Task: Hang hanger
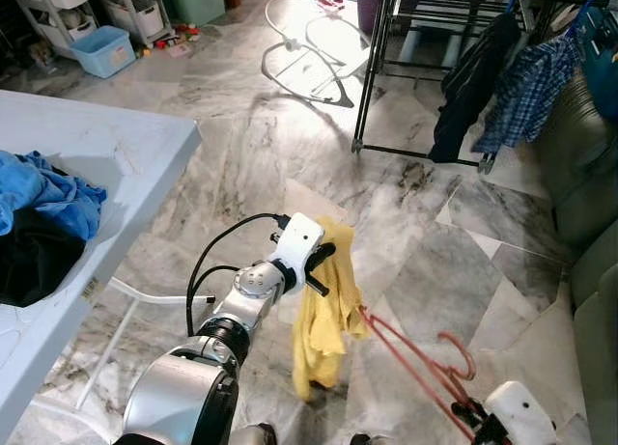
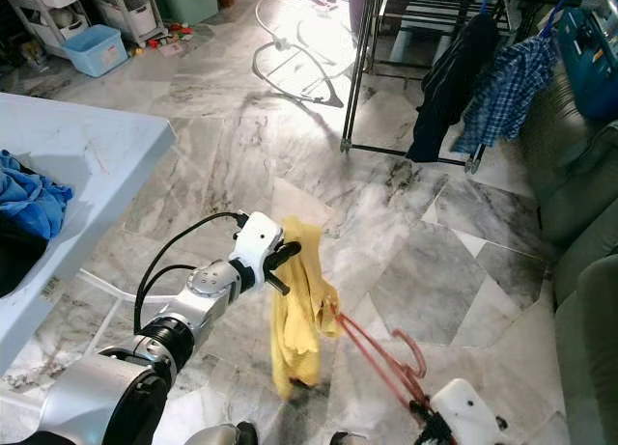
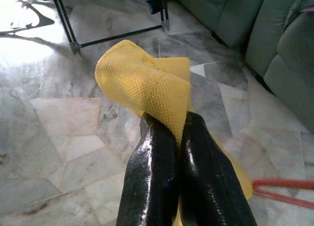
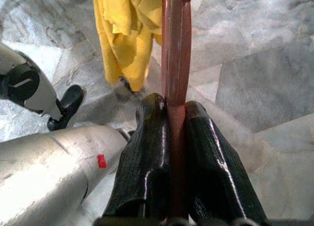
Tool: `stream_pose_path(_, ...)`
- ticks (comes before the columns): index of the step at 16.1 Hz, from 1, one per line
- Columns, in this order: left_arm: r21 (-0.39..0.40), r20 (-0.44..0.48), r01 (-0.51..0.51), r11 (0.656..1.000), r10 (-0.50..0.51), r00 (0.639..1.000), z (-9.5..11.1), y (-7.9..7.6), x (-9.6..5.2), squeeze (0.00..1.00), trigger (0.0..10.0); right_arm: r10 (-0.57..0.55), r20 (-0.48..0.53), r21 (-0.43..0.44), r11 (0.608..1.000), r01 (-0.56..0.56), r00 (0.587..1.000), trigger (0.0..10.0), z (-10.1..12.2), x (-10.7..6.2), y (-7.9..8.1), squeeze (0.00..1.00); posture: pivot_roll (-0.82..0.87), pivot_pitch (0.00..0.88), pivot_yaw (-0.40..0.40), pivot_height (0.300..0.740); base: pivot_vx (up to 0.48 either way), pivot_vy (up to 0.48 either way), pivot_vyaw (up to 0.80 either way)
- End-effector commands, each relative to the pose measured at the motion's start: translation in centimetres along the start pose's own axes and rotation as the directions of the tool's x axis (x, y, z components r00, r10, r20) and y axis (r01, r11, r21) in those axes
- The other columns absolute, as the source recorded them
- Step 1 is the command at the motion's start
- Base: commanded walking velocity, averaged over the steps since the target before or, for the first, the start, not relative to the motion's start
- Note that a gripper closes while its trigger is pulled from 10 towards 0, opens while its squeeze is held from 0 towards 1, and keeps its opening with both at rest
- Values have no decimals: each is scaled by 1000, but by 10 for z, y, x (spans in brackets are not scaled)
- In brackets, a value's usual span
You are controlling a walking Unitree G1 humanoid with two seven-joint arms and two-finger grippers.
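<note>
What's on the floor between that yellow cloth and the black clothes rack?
Nothing: bare marble floor separates the yellow garment from the drying rack, seen in both eye views.

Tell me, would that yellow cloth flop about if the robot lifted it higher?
Probably: the yellow cloth hangs limp in folds from the left gripper, so it looks soft and light. One side edge touches the red hanger, which might tug it.

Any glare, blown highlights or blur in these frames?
Left eye view: sunlight on the floor blows out near the white tube frame, which casts hard shadows; the rest is sharp. Left wrist view: the top corner is overexposed, the left gripper shows glossy reflections, the yellow cloth is crisp. Right wrist view: the red hanger and right gripper are slightly soft.
</note>
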State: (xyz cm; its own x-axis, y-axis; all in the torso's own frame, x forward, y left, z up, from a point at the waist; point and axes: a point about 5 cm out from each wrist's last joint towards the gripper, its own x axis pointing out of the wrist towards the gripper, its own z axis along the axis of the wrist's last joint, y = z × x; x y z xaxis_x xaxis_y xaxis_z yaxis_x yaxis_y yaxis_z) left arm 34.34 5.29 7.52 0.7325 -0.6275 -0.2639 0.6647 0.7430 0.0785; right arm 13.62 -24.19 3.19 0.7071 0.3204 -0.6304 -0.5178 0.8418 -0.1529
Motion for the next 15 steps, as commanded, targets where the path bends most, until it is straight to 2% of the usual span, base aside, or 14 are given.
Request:
stream_pose_path(1,17,23,31,999,-31,999,4,-5,2,0,10000,-9,28,7,1000,9,1000,10000,6,-1,-3,0,-70,145,34,740,0,0,0)
stream_pose_path(8,18,39,80,997,-81,996,6,-13,4,0,10000,42,33,8,999,-42,999,10000,13,16,0,0,-58,145,32,740,0,0,0)
stream_pose_path(15,13,52,95,995,-96,994,9,-16,6,0,10000,68,37,9,998,-68,997,10000,16,14,0,0,-66,137,32,740,0,0,0)
